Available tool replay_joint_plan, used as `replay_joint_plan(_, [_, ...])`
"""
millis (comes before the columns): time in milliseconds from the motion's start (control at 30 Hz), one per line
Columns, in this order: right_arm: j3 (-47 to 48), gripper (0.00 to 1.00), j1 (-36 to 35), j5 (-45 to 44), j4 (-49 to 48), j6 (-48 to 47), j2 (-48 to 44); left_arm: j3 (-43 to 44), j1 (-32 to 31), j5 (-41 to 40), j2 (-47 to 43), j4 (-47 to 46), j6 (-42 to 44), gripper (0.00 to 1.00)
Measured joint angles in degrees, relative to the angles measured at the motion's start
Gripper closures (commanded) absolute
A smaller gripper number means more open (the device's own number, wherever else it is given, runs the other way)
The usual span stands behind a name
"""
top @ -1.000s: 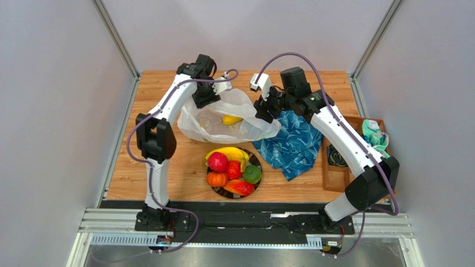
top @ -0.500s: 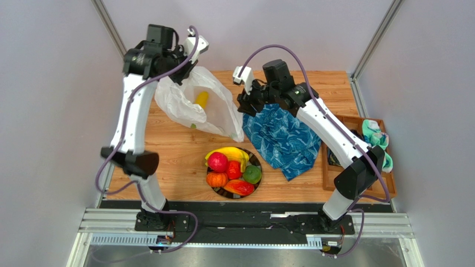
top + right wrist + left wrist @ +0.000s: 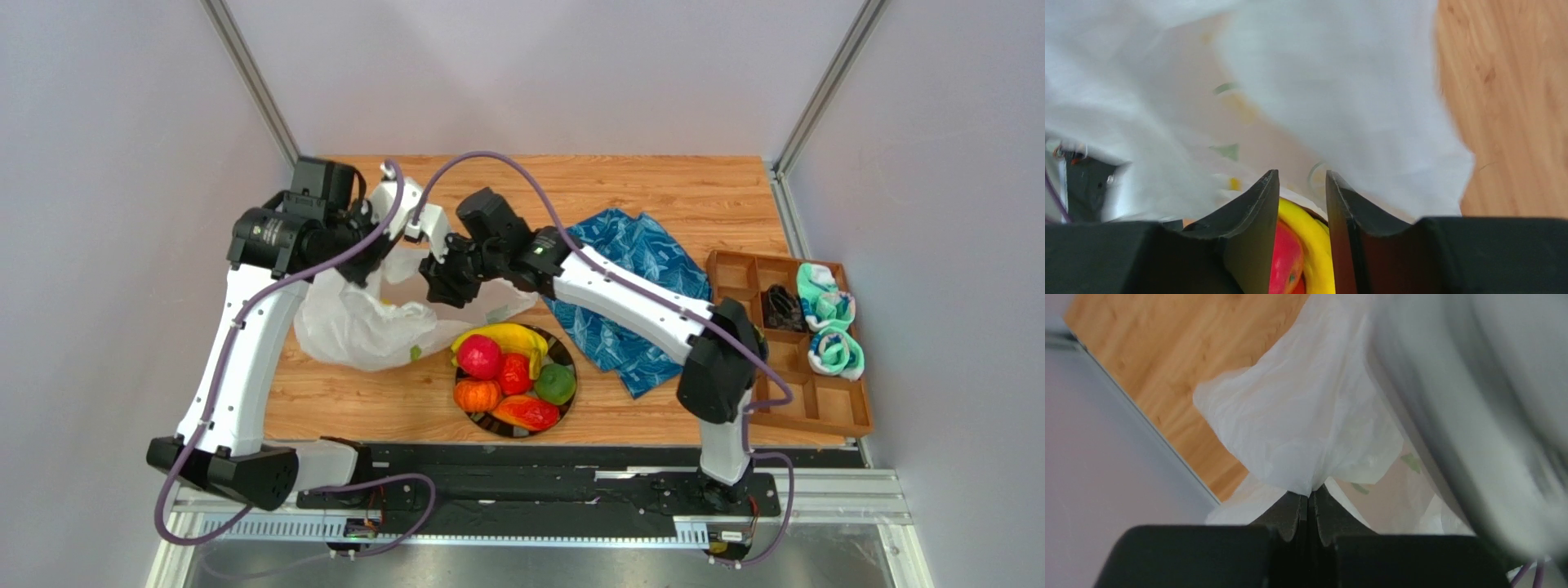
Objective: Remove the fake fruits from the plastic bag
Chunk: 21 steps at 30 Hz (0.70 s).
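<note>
The translucent white plastic bag (image 3: 356, 325) hangs from my left gripper over the left of the table. My left gripper (image 3: 372, 251) is shut on a gathered fold of it, which shows in the left wrist view (image 3: 1310, 495) under the bag's film (image 3: 1303, 416). My right gripper (image 3: 439, 284) hovers over the middle of the bag, behind and left of the plate, with its jaws a little apart and nothing between them (image 3: 1303, 180). The fake fruits sit on the black-rimmed plate (image 3: 572, 364): banana bunch (image 3: 505, 336), red round (image 3: 480, 357), orange one (image 3: 476, 395), green one (image 3: 555, 385), mango shape (image 3: 525, 413). Faint yellow shows through the bag (image 3: 1240, 105).
A blue patterned cloth (image 3: 638, 300) lies right of the plate, under my right arm. A wooden compartment tray (image 3: 846, 423) with rolled cloths stands at the right edge. Grey walls close in the table on the left, back and right.
My left gripper has lifted the bag and swung it over the left of the table. My right gripper has moved left across the cloth to over the middle of the bag.
</note>
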State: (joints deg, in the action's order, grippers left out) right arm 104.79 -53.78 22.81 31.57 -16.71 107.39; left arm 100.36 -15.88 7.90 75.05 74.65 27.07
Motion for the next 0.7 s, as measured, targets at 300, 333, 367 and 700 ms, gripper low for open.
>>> replay_joint_plan(300, [-0.3,0.65,-4.1,-2.9,-3.9,21.0,11.4,-21.8,7.3,-8.7,-7.5,-0.9,-6.1,1.0])
replay_joint_plan(333, [-0.4,0.65,-4.5,-2.7,-4.5,22.9,11.8,-22.7,7.5,-9.7,-8.2,-0.9,-6.6,1.0])
replay_joint_plan(367, [-0.4,0.64,-4.9,-2.4,-5.3,25.0,12.3,-23.4,7.8,-10.9,-9.1,-0.8,-7.0,1.0])
replay_joint_plan(700, [5.8,0.3,-5.5,-4.8,-13.5,47.8,25.4,-23.6,11.2,-8.0,-15.9,1.9,-7.2,1.0])
